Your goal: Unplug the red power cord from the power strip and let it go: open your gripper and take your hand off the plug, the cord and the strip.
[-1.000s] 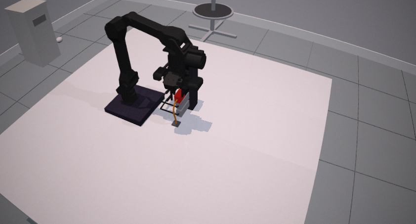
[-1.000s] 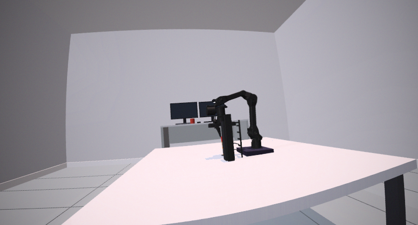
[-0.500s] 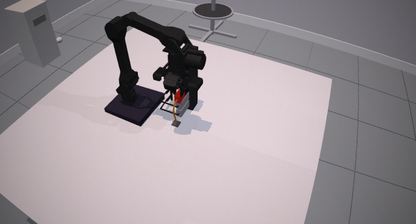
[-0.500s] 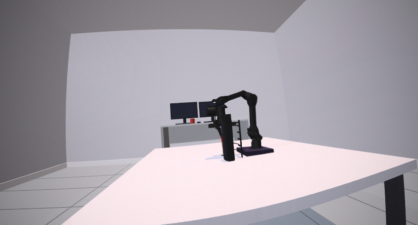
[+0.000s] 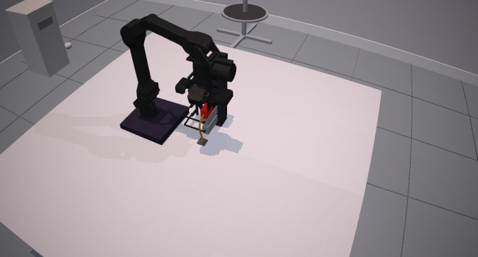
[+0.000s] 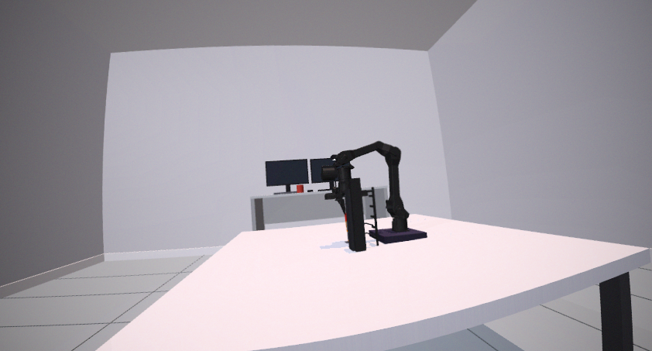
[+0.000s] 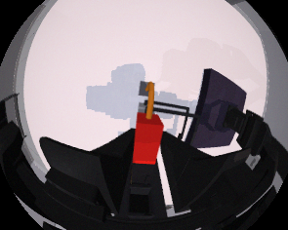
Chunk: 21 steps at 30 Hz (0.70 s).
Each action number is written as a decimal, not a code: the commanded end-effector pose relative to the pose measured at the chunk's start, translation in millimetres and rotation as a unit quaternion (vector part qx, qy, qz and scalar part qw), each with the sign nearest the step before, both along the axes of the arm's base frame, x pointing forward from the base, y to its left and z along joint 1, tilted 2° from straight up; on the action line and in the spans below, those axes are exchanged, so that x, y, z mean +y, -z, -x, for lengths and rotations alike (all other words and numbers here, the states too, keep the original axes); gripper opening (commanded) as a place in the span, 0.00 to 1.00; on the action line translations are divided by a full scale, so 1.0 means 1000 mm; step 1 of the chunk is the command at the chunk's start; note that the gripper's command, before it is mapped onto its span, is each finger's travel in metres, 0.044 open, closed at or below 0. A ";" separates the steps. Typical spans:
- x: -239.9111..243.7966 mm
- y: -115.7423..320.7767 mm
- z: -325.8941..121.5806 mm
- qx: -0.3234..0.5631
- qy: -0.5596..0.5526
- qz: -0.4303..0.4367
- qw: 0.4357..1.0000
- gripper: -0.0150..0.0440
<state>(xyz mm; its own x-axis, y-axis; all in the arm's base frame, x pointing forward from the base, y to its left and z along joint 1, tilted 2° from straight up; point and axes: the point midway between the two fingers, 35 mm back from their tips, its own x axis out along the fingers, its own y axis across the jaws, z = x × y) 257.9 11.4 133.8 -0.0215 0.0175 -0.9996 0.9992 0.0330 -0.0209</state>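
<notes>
So the biggest thing on my feeds is the pale table (image 5: pixel 267 188) (image 6: pixel 319 280) (image 7: pixel 63 58), with a grey desk (image 6: pixel 300 211) well behind it. My black arm (image 5: pixel 138 61) (image 6: pixel 392 180) arches up from its dark purple base plate (image 5: pixel 150 131) (image 6: pixel 399 235) (image 7: pixel 205 83) and bends down beside a tall black post (image 5: pixel 222 114) (image 6: pixel 355 216). Grey blocks (image 5: pixel 210 126) sit against that post, and a thin black wire rack (image 5: pixel 193 127) (image 6: pixel 375 216) (image 7: pixel 168 105) is near them. My gripper (image 5: pixel 206 107) (image 7: pixel 147 134) is pinching the red plug (image 5: pixel 205 111) (image 7: pixel 148 138), one finger on each side, so no, I haven't let go. The plug is up by the top of the grey blocks; can't tell if it's out of its socket. An orange cord (image 5: pixel 200 130) (image 7: pixel 150 99) runs down from it to a little dark square (image 5: pixel 202 142) (image 7: pixel 143 88) on the table.
</notes>
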 end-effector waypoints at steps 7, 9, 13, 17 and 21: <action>-0.027 -0.001 -0.003 -0.003 0.006 0.017 1.000 0.25; -0.030 -0.001 -0.003 -0.002 0.006 0.017 1.000 0.25; -0.037 -0.001 -0.003 -0.002 0.006 0.017 1.000 0.25; -0.043 -0.002 -0.003 -0.002 0.006 0.017 1.000 0.25; -0.050 -0.002 -0.002 -0.002 0.006 0.017 1.000 0.25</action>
<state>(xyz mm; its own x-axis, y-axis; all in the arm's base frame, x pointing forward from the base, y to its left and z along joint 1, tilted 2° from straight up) 257.6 -28.9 134.5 -0.0273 -0.0146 -0.9995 0.9993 0.0267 -0.0277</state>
